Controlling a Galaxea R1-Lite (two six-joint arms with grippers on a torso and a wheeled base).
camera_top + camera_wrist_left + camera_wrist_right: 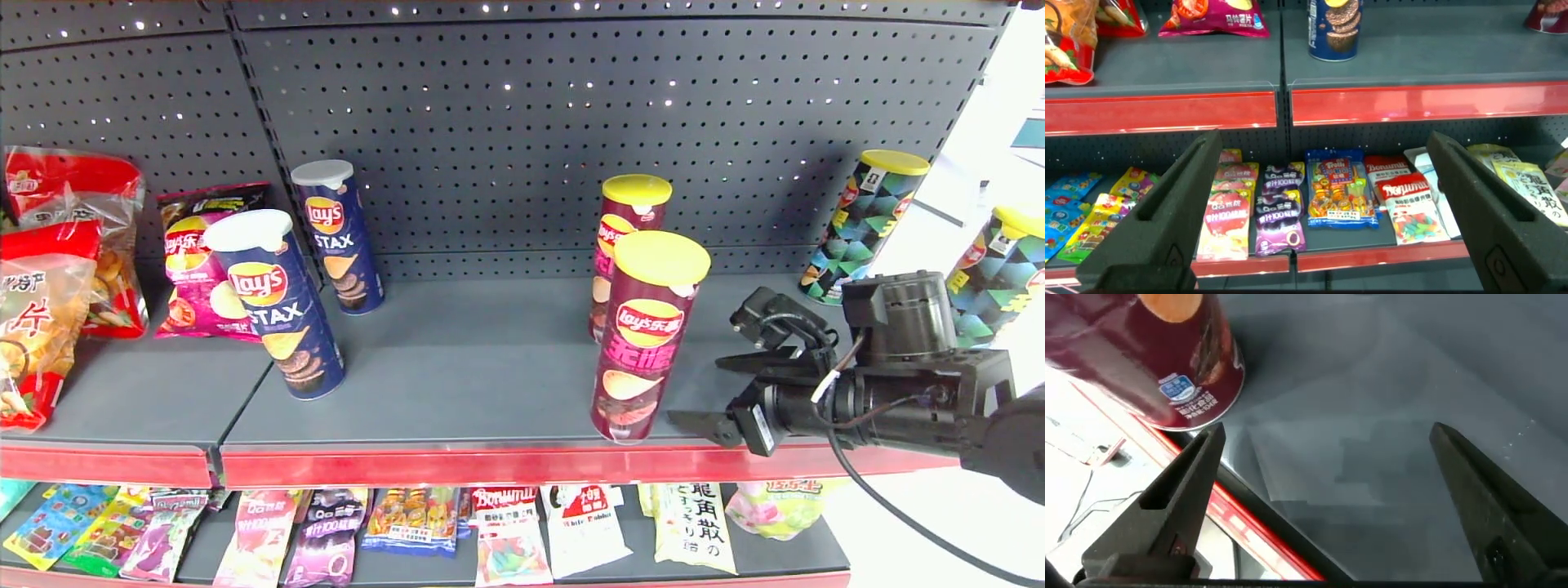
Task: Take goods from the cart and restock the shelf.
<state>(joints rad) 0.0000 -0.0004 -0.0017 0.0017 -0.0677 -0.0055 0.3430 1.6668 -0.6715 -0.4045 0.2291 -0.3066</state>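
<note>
A maroon chip can point(649, 335) with a yellow lid stands upright at the front edge of the grey shelf point(490, 367). My right gripper point(695, 390) is open just to its right, at the shelf's front, with nothing between its fingers. In the right wrist view the can's base point(1167, 367) lies just beyond and to one side of the open right gripper point(1328, 433). A second maroon can point(630, 237) stands behind the first. My left gripper point(1324, 139) is open and empty, held in front of the lower shelf's snack bags point(1331, 192).
Two blue chip cans point(277, 302) point(339, 237) stand left of centre, with snack bags point(200, 261) further left. Patterned cans point(865, 224) stand at the far right. A pegboard wall point(571, 122) backs the shelf. The red front lip point(490, 465) runs along its edge.
</note>
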